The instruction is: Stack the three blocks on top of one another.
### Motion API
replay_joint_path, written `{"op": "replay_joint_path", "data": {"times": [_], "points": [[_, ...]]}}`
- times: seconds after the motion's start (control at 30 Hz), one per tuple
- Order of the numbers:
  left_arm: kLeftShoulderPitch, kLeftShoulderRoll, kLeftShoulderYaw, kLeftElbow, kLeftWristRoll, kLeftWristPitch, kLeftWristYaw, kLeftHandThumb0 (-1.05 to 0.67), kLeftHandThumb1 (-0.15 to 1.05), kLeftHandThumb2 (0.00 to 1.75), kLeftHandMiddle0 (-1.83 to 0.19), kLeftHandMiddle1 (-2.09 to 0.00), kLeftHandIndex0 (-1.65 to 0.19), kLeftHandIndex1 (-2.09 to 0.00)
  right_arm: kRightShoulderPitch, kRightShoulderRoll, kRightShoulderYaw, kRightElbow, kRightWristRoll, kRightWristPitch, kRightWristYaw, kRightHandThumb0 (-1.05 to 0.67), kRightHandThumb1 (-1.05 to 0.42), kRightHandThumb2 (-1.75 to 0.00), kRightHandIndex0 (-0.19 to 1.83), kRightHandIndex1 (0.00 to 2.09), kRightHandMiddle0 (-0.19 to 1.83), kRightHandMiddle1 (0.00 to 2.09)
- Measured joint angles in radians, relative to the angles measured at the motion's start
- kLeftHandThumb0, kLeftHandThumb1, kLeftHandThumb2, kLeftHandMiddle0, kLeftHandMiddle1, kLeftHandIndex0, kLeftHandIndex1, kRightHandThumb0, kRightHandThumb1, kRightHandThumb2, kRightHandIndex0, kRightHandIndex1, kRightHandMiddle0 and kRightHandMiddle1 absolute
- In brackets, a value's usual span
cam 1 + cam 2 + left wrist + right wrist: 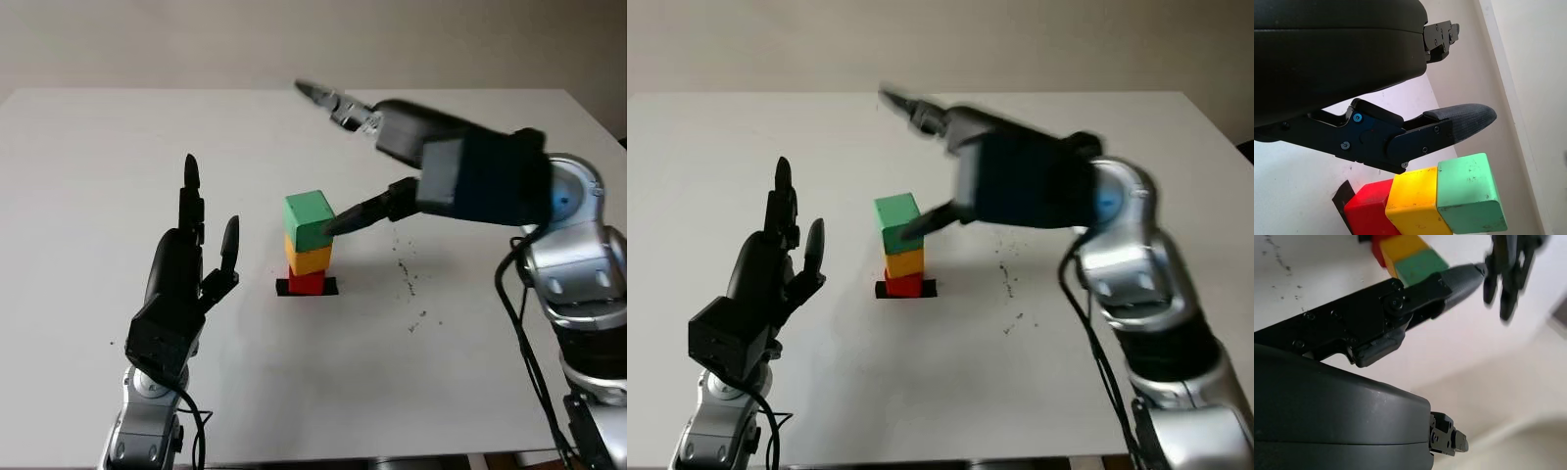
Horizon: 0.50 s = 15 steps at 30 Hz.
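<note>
A matte green cube (310, 219) is stacked on yellow (310, 258) and red (307, 282) blocks; it is flanked by the open right hand (392, 147) and the open left hand (191, 264).

1. The red block (1369, 211) is cut off by the frame edge below the left hand's finger (1459, 122).
2. The right hand (950, 162) blurs; its upper fingertips (896, 101) smear.
</note>
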Motion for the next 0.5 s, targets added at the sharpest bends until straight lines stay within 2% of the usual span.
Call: {"op": "replay_joint_path", "data": {"times": [0.13,0.33,0.5], "points": [[0.000,0.000,0.001,0.003,-0.007,0.000,-0.007,-0.74,1.05,0.71,0.19,-0.05,0.19,-0.01,0.155,0.079,-0.087,-0.071,0.044,0.010,-0.134,-0.79,-1.05,-0.52,-0.16,0.04,-0.15,0.04],[-0.003,0.000,0.007,0.042,-0.025,-0.032,-0.011,-0.74,1.05,0.70,0.18,-0.05,0.19,-0.04,0.362,0.191,-0.096,-0.028,0.055,-0.002,-0.308,-0.71,-1.05,-0.58,-0.16,0.04,-0.14,0.05],[-0.006,0.002,0.010,0.063,-0.034,-0.030,-0.025,-0.76,1.05,0.70,0.19,-0.05,0.19,-0.03,0.461,0.348,-0.089,0.108,0.139,-0.049,-0.419,-0.69,-1.05,-0.63,-0.19,0.00,-0.19,0.00]]}}
